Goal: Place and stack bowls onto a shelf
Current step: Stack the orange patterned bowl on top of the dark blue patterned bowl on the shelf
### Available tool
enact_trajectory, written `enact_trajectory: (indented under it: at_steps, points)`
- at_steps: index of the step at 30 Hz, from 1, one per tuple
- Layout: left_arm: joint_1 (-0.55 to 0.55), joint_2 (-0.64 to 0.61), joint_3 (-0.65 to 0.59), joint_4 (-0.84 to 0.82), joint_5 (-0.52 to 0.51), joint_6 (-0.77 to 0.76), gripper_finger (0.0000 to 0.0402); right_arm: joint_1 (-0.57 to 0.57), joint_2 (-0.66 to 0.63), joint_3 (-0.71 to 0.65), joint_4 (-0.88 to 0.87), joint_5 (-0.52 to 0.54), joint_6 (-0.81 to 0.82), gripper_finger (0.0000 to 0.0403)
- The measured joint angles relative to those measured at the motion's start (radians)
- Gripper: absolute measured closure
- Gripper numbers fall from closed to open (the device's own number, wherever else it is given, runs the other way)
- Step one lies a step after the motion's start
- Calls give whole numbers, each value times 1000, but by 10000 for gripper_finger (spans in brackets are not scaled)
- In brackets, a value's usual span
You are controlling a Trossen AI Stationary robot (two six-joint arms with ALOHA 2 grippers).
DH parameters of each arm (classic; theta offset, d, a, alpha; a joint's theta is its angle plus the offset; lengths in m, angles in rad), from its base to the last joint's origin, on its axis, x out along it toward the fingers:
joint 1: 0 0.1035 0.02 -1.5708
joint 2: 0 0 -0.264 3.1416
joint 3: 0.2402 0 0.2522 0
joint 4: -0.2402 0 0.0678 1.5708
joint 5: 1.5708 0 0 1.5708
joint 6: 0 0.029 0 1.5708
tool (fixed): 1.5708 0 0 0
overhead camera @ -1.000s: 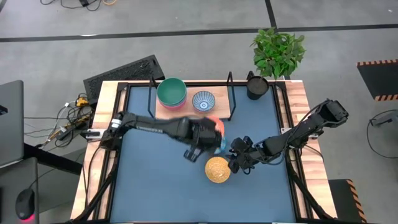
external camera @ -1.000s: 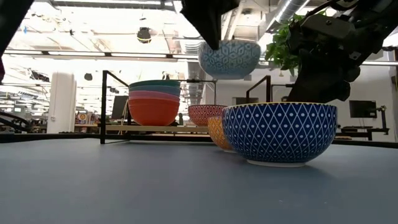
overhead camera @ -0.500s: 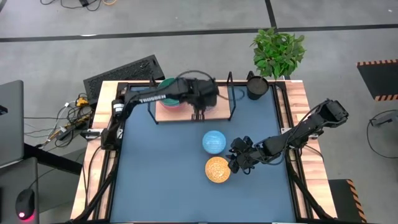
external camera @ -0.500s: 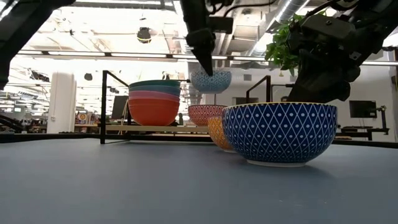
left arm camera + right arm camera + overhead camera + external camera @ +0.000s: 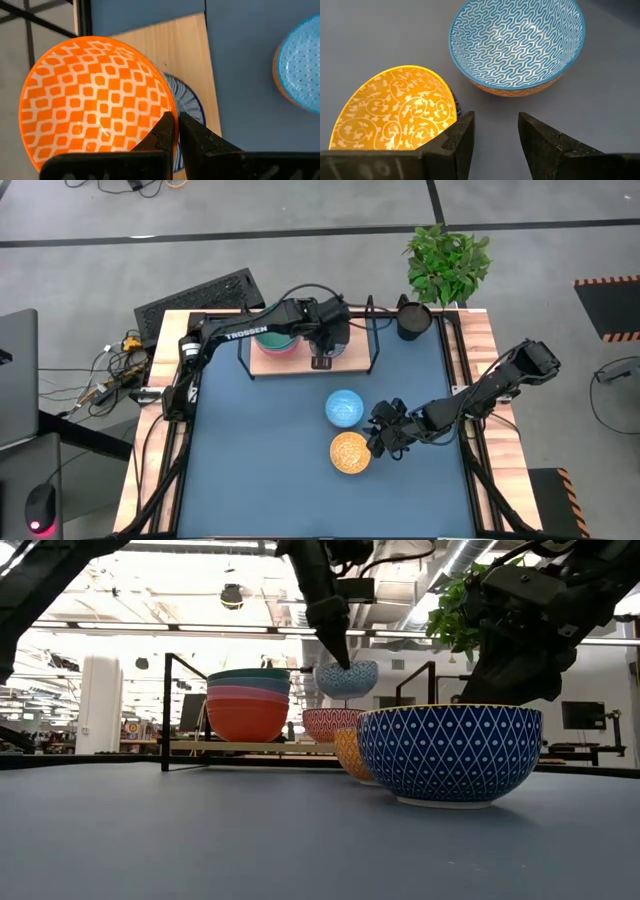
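My left gripper [image 5: 174,131] is shut on a bowl with an orange-and-white inside [image 5: 95,100] and a blue-patterned outside [image 5: 346,680]. It hangs just above a blue-striped bowl [image 5: 192,105] that stands on the wooden shelf [image 5: 185,45]. Beside it on the shelf stands a stack of teal, pink and orange bowls [image 5: 247,705]. My right gripper [image 5: 495,135] is open, low over the table, next to a yellow-lined bowl [image 5: 395,110] and a blue-lined bowl [image 5: 517,45], both resting on their bases. My left gripper pinches the bowl's rim [image 5: 170,111] on the side toward the table's near edge, one finger inside the bowl and one outside. The fingers [image 5: 335,635] come from above, pointing down. The bowl is lifted clear, about level, mouth up, just over the shelf bowl [image 5: 333,723].
The shelf's thin black wire frame [image 5: 372,330] rises around the board at the table's far edge. A black cup [image 5: 412,320] and a potted plant [image 5: 447,260] stand at the far right corner. The dark blue tabletop [image 5: 260,460] lies bare on the near left.
My left gripper has carried its bowl from above the table's middle toward the far edge and over the shelf, at the same height, until it hangs just above the shelf bowl. It has kept its hold on the rim. The blue-lined bowl on the table has come into view.
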Motion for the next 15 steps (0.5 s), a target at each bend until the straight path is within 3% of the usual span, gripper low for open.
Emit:
enact_trajectory:
  at_steps: [15]
  points:
    - [21, 7, -121, 59, 25, -11, 401, 0, 0, 0, -3, 2, -1, 226]
